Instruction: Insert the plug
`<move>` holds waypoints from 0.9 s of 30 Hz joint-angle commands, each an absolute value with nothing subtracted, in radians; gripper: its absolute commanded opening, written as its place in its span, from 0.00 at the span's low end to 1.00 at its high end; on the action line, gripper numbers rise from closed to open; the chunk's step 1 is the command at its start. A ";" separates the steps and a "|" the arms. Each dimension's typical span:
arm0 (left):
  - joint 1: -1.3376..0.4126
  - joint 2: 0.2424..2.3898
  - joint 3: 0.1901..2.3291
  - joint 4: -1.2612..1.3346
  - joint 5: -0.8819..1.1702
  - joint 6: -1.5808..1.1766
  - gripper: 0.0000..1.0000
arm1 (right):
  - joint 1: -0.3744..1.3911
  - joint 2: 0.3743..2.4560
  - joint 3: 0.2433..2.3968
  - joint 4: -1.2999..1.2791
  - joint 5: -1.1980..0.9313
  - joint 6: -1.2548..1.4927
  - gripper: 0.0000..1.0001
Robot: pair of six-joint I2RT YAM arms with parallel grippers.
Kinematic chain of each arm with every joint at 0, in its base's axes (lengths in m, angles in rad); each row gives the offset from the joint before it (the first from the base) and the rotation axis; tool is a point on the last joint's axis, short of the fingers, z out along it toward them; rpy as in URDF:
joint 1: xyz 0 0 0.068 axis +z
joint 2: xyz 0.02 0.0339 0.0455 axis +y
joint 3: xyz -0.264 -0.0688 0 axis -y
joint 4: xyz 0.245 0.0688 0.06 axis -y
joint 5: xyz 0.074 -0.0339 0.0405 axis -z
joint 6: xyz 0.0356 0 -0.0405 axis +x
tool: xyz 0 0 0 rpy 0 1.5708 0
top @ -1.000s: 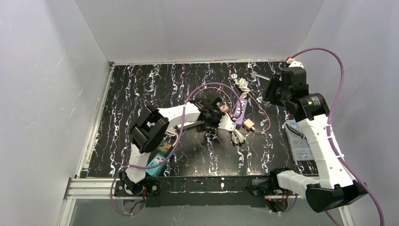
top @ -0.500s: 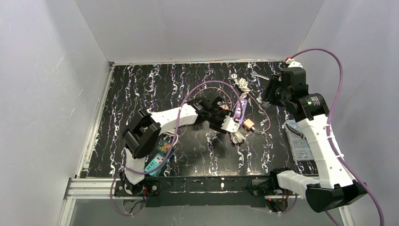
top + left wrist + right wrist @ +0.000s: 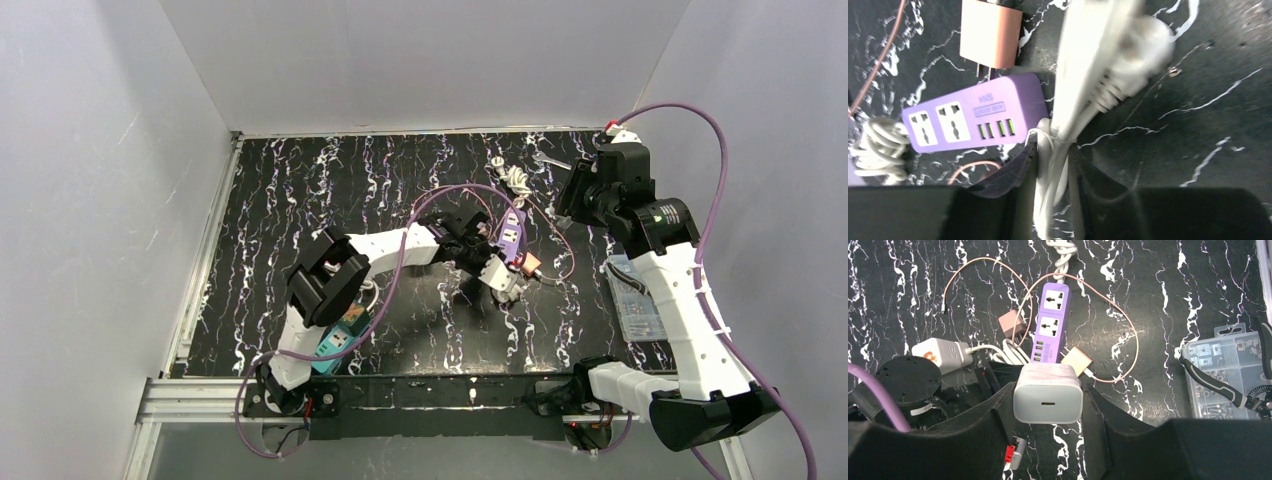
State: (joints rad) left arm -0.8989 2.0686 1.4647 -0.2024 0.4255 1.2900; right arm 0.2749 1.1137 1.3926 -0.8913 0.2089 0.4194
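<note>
A black, white-veined bench (image 3: 300, 200) carries the extras. At 4 o'clock lies a clear compartment box (image 3: 1218, 352) of small metal parts, with black-handled pliers (image 3: 1210, 382) resting across it. At 7 o'clock, near the edge, sits a teal block (image 3: 330, 350). At 1 o'clock lies a small metal spanner (image 3: 548, 160).

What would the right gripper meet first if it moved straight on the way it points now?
Probably the purple power strip: its USB end lies just beyond the white charger held in the right gripper. The tan adapter sits close beside that line; depth is unclear.
</note>
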 commanded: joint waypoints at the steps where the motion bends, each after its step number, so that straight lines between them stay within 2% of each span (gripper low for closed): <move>1: -0.887 2.107 1.513 -0.262 0.379 1.324 0.13 | 0.271 1.114 1.390 -0.858 0.196 0.430 0.18; 2: -0.880 2.099 1.498 -0.255 0.372 1.331 0.05 | 0.270 1.116 1.389 -0.859 0.194 0.428 0.18; 3: -0.869 2.087 1.474 -0.239 0.363 1.335 0.00 | 0.270 1.117 1.388 -0.859 0.191 0.426 0.18; 14: -0.693 1.925 1.250 -0.270 0.284 1.388 0.00 | 0.270 1.118 1.348 -0.826 0.141 0.430 0.18; 21: -0.627 1.913 1.280 -0.310 0.221 1.407 0.00 | 0.270 1.112 1.347 -0.822 0.130 0.428 0.18; 22: -0.623 1.923 1.295 -0.303 0.203 1.397 0.02 | 0.271 1.112 1.347 -0.822 0.132 0.425 0.18; 24: -0.618 1.943 1.336 -0.293 0.165 1.340 0.17 | 0.270 1.109 1.350 -0.825 0.135 0.418 0.18; 25: -0.618 1.949 1.369 -0.314 0.168 1.298 0.27 | 0.270 1.109 1.350 -0.826 0.137 0.414 0.18; 27: -0.628 1.930 1.423 -0.349 0.212 1.189 0.53 | 0.270 1.109 1.355 -0.830 0.145 0.407 0.18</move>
